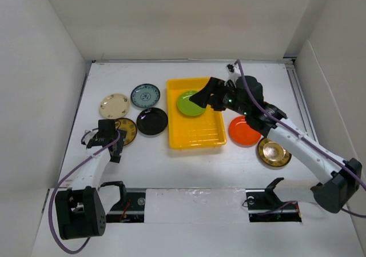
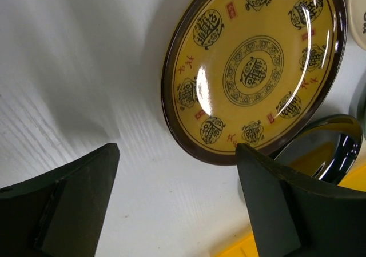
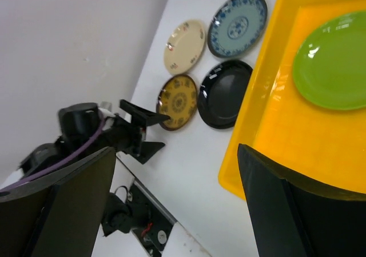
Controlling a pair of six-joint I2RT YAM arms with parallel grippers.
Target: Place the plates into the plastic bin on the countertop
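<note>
Top cam: I see green plate (image 1: 190, 103) lying in bin (image 1: 197, 138), R gripper (image 1: 201, 99) at its edge. L wrist: L gripper (image 2: 177, 200) spread, empty, gold plate (image 2: 254, 68) flat on counter (image 2: 86, 68) just ahead. R wrist: R jaws spread wide, nothing between, above bin.

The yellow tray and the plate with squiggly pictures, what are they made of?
The yellow tray looks like plastic: one even bright colour, rounded rim, ribbed floor, soft sheen. The patterned plate looks like glazed ceramic, maybe melamine: sharp glossy highlights over a printed mustard face, dark brown rim.
</note>
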